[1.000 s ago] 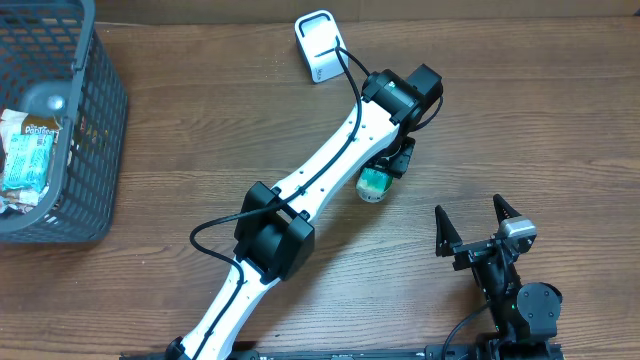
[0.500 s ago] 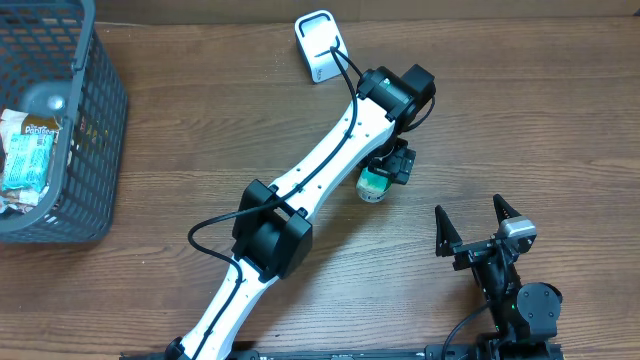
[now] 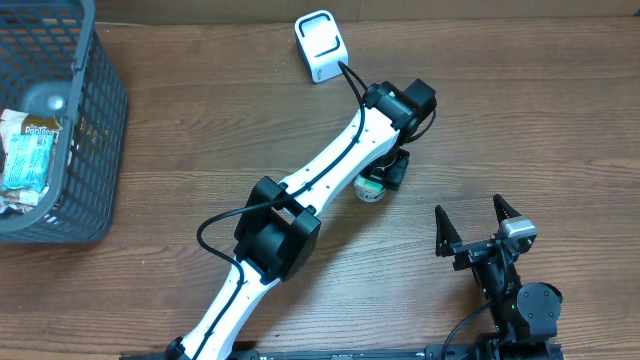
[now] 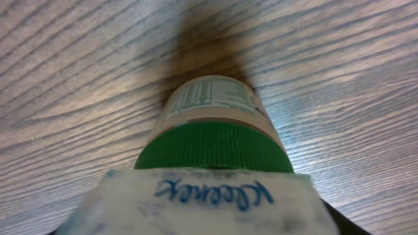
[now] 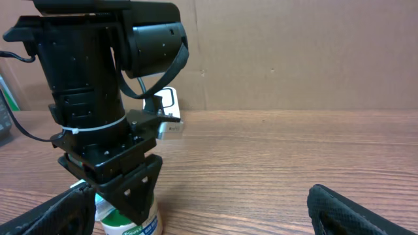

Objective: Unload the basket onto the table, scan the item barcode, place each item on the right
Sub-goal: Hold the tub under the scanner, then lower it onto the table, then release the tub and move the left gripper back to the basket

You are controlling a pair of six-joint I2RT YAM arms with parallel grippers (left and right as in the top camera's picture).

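The item is a white jar with a green lid (image 4: 215,147) standing on the wooden table, with a white Kleenex tissue pack (image 4: 202,199) at its top. From overhead the jar (image 3: 368,190) peeks out beside my left gripper (image 3: 393,172), which comes down on it from above. In the left wrist view the pack fills the space at the jaws and hides both fingers. The right wrist view shows one dark finger (image 5: 134,189) over the jar (image 5: 130,222). The white scanner (image 3: 320,45) stands at the back. My right gripper (image 3: 470,212) rests open near the front edge, apart from the jar.
A dark mesh basket (image 3: 100,110) holding several packets stands at the far left. The left arm (image 3: 300,200) stretches diagonally across the table's middle. In the right wrist view the scanner (image 5: 171,124) shows behind the left wrist, with a cardboard wall behind.
The left gripper's jaws were narrower a moment ago and have since widened over the item. The wrist shifted slightly down. The right arm stayed still.
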